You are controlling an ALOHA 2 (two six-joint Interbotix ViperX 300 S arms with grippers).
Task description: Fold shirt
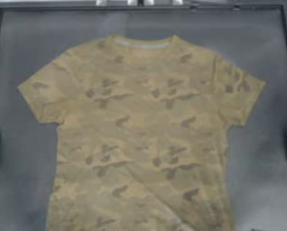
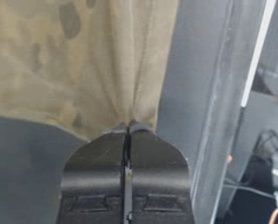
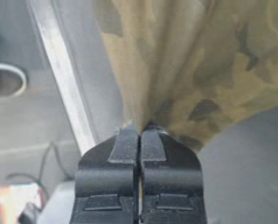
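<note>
Now: both my grippers clenched on the shirt's hem, shirt flat on the table.

Seen from above, the shirt lies spread face up on the dark table, collar toward the far rail, both sleeves out, hem running off the near edge. My left gripper has its jaws pressed together on a pinch of cloth at the hem's edge; folds fan away from the pinch. My right gripper is likewise clamped on the hem (the cloth gathers into pleats at the tips). Neither gripper shows in the top view. A pale rail runs beside the shirt's edge.
</note>
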